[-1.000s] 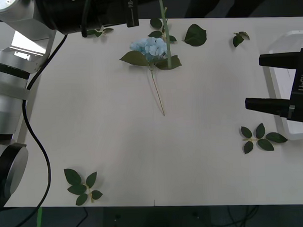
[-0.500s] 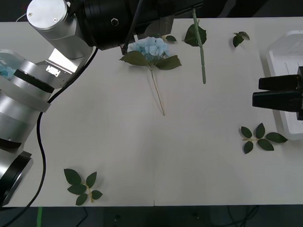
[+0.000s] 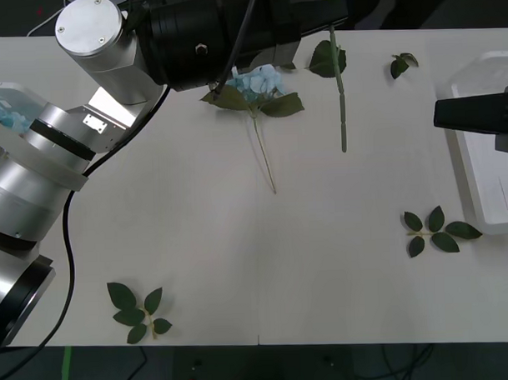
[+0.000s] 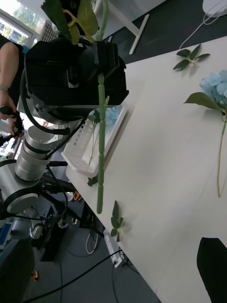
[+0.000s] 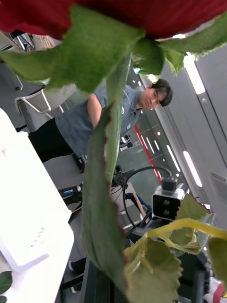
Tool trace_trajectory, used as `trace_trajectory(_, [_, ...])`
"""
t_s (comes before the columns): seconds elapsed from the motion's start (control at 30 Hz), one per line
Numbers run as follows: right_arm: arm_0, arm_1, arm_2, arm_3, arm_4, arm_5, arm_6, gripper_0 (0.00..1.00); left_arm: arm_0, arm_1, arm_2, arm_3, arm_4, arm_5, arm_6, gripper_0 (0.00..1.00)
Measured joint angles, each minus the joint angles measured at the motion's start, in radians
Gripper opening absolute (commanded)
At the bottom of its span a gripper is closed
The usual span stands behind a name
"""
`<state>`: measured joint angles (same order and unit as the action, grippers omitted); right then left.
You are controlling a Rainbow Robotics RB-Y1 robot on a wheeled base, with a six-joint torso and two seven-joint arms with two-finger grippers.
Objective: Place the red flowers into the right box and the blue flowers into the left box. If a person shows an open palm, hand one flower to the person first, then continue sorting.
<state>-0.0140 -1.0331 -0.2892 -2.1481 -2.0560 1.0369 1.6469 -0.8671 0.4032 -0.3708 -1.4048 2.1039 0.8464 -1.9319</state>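
My left gripper (image 3: pixel 325 12) reaches across the far edge of the table and is shut on a red flower. Its green stem (image 3: pixel 341 95) hangs down over the table, right of the blue flower (image 3: pixel 254 80) that lies there. The rose's red head (image 5: pixel 118 14) and leaves fill the left wrist view. In the right wrist view the left gripper (image 4: pixel 97 59) clamps the stem (image 4: pixel 100 142). My right gripper (image 3: pixel 477 114) hovers open over the right box (image 3: pixel 487 182). The left box (image 3: pixel 4 90) holds blue flowers (image 4: pixel 108 116).
Loose leaf sprigs lie at the front left (image 3: pixel 140 311), by the right box (image 3: pixel 439 231), and at the back (image 3: pixel 326 60) (image 3: pixel 402 64). The left arm's silver links (image 3: pixel 45 181) cover the table's left side. The table's middle is bare.
The left arm carried the rose rightward, from above the blue flower to right of it. The right gripper turned and drew back toward the right box.
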Motion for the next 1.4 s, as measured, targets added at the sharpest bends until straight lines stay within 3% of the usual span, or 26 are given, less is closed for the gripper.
trace_trajectory(0.23, [-0.120, 0.035, 0.093, 0.031, 0.041, 0.000, -0.044, 1.00, 0.001, 0.009, -0.027, 0.000, 0.006, 0.000, -0.132, 0.00])
trace_trajectory(0.53, [-0.261, 0.090, 0.223, 0.095, 0.130, 0.000, -0.043, 1.00, 0.001, 0.011, -0.029, 0.000, 0.013, 0.000, -0.137, 0.00])
trace_trajectory(0.93, [-0.373, 0.156, 0.341, 0.180, 0.211, -0.001, -0.042, 1.00, 0.005, 0.014, -0.029, 0.000, 0.031, -0.001, -0.137, 0.00])
trace_trajectory(1.33, [-0.414, 0.182, 0.410, 0.196, 0.214, -0.032, -0.041, 0.99, 0.007, 0.014, -0.029, 0.000, 0.031, -0.001, -0.137, 0.00])
trace_trajectory(1.37, [-0.414, 0.184, 0.411, 0.196, 0.214, -0.032, -0.041, 0.86, 0.007, 0.014, -0.029, 0.001, 0.031, -0.001, -0.137, 0.00])
trace_trajectory(1.4, [-0.414, 0.186, 0.411, 0.196, 0.214, -0.032, -0.041, 0.49, 0.007, 0.014, -0.029, 0.001, 0.031, -0.001, -0.137, 0.00])
